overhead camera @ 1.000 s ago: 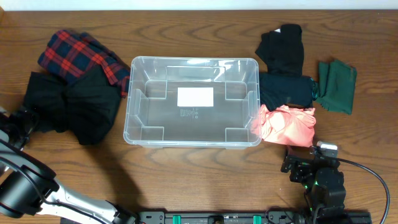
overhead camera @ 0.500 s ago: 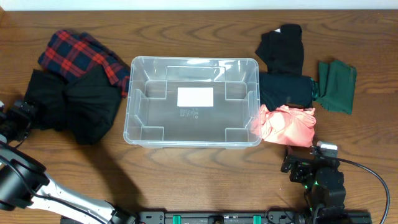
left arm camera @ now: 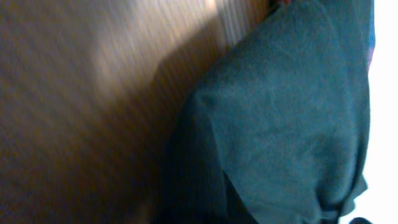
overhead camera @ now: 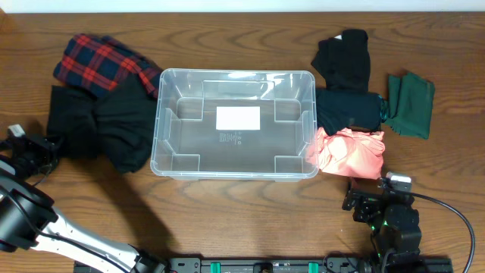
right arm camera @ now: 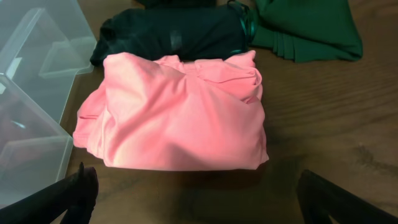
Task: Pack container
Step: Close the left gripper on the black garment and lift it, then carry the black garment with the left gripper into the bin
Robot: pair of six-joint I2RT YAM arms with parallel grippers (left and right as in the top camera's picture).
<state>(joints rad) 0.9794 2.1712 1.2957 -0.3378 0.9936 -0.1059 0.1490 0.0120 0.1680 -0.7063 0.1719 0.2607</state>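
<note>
Zero garments lie inside the container (overhead camera: 189, 140). It sits mid-surface with clear walls and a white label (overhead camera: 238, 118) on its base. We log the step as the first pick, not yet completed.

The left hand (overhead camera: 39, 146) is at the left edge of the black garment (overhead camera: 106, 129). That garment lies against the container's left wall, with a red-and-navy plaid piece (overhead camera: 95, 64) behind it. The left wrist view is blurred and filled with dark cloth over wood. No fingers show there, but this hand is clenched on the cloth.

The right hand (right arm camera: 196, 179) hangs low near the pink garment (right arm camera: 180, 112), fingers spread wide and grasping nothing. The pink piece lies just beside the container's right front corner, perhaps touching it. A dark folded piece (overhead camera: 347, 110) and a green piece (overhead camera: 411, 105) lie beyond it.

Our reading is that the left hand already has a firm pinch on bunched fabric. It then needs a lift high enough to clear the rim and a release over the base. Loose cloth will likely trail and may catch on the wall
</note>
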